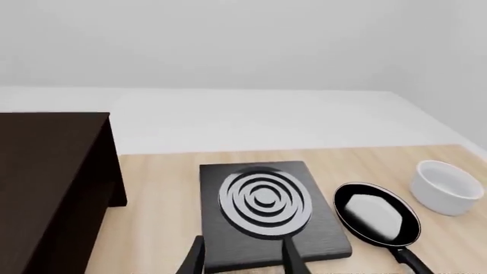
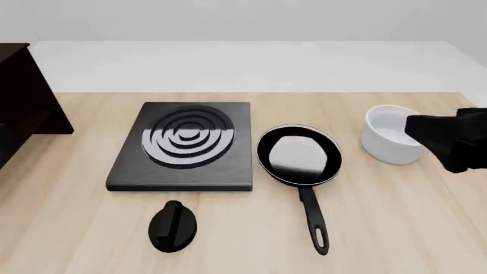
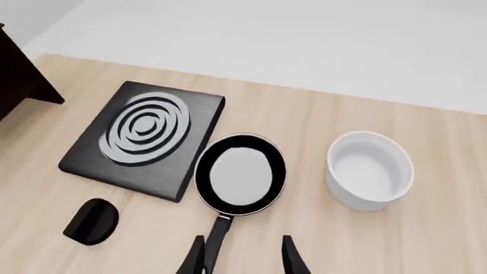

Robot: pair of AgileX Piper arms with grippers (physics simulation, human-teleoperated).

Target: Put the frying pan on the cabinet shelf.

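Note:
The frying pan point(image 2: 299, 155) lies flat on the table right of the stove plate, its long handle point(image 2: 313, 220) pointing toward the near edge. It also shows in the right wrist view point(image 3: 240, 174) and the left wrist view point(image 1: 377, 214). My right gripper point(image 3: 243, 260) is open, away from the pan's handle point(image 3: 216, 234). My right arm point(image 2: 457, 140) enters at the right edge. My left gripper point(image 1: 243, 260) is open and empty, away from the stove plate. The dark cabinet point(image 2: 23, 97) stands at the far left and also shows in the left wrist view point(image 1: 53, 182); its shelf is mostly out of view.
A black stove plate with silver rings point(image 2: 182, 145) lies left of the pan. A small black knob point(image 2: 173, 225) lies in front of it. A white bowl point(image 2: 392, 134) stands right of the pan, close to my right arm.

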